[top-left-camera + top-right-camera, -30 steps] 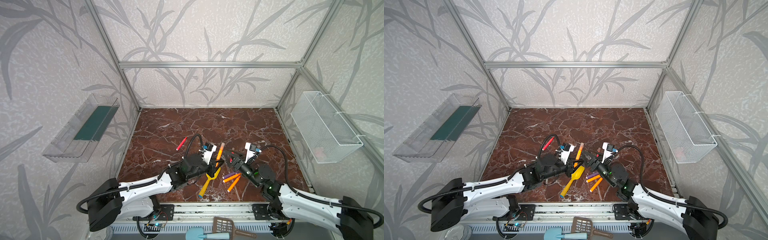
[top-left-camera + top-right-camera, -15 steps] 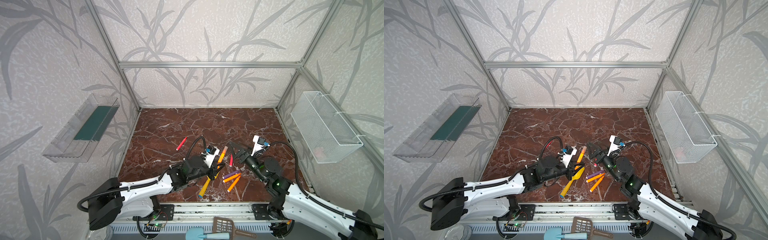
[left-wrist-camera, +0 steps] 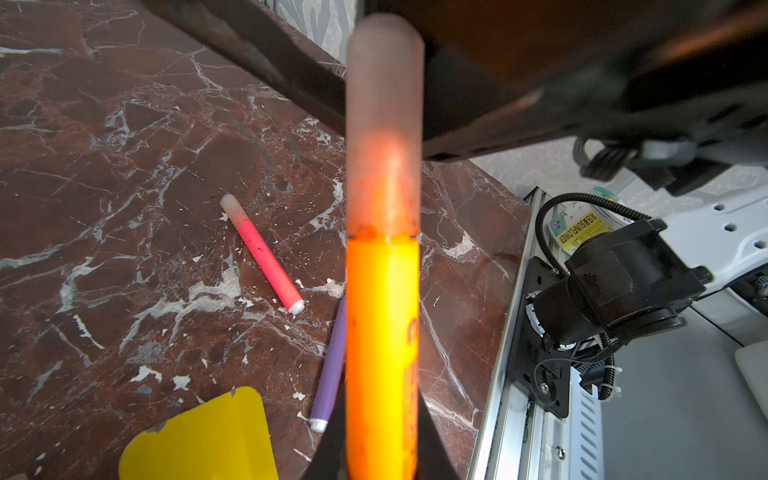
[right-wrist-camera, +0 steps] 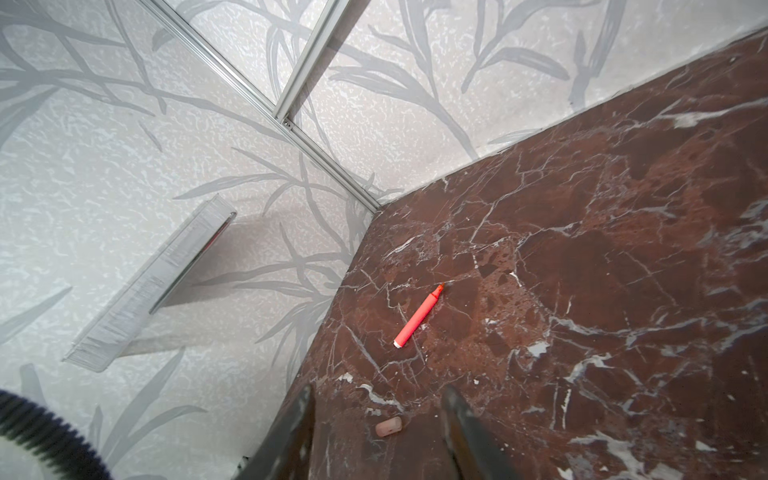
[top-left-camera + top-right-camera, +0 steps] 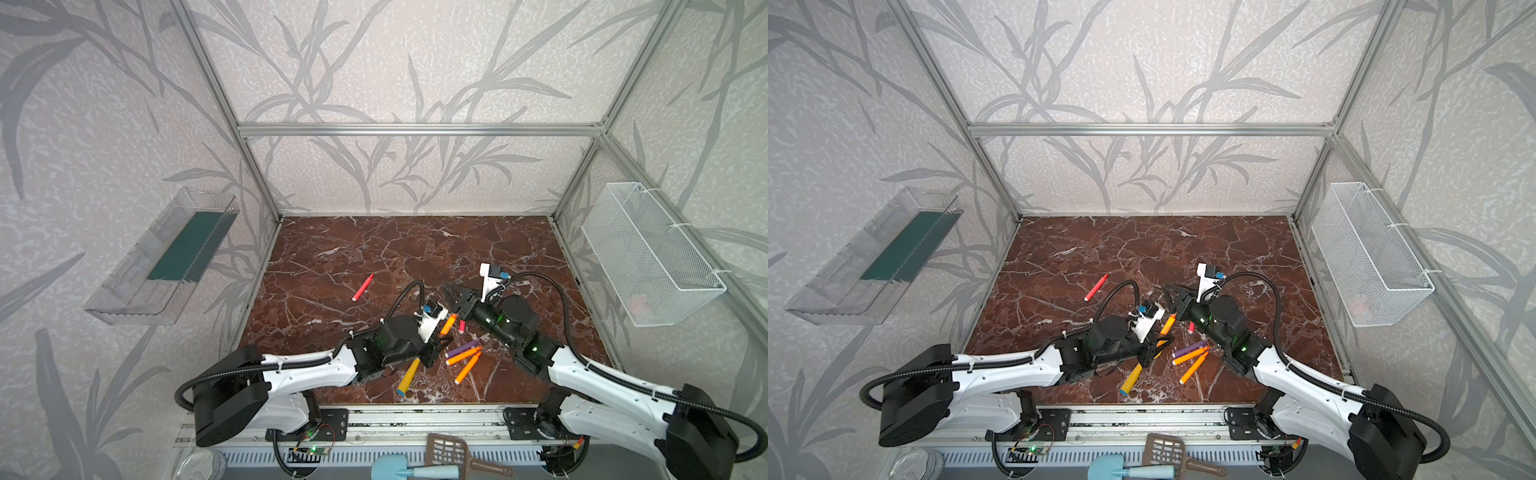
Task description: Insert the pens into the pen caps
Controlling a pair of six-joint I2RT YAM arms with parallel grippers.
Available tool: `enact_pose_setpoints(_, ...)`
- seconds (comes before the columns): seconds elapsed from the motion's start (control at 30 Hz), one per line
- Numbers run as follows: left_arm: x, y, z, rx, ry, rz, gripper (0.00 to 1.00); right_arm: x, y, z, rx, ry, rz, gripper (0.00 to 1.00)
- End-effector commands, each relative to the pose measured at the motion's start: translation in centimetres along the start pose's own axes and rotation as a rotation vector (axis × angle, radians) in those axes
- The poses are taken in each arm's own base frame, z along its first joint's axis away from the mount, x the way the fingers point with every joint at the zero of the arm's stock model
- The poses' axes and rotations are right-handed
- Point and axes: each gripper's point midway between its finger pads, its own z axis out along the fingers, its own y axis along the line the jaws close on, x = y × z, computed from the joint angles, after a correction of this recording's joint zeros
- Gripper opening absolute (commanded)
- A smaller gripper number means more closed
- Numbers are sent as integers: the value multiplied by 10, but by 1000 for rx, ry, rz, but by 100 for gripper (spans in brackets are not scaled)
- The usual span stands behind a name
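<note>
- Near the surface's (image 4: pixel 582 249) front, left tool (image 5: pixel 441 340) grips orange pen (image 3: pixel 382 332); fitted cap (image 3: pixel 384 124) seems fully on, though blurred.
- Right tool (image 4: pixel 378 399), jaws apart and empty, hovers near orange pen's capped end.
- Red pen (image 4: pixel 417 318) lies uncapped, well apart.

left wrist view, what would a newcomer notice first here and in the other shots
A bright orange pen wearing a translucent cap fills the left wrist view, clamped in the left gripper. In both top views a red-pink pen lies alone beyond the left arm on the marble table, while the right gripper hangs open near the orange pen's capped end.
</note>
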Motion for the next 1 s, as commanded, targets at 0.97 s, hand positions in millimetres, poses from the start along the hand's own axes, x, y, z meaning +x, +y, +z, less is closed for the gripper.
enact_pose_setpoints(0.97,-120,33,-34,-159,-234,-28,0,50,23,1,-116,97,-38,0)
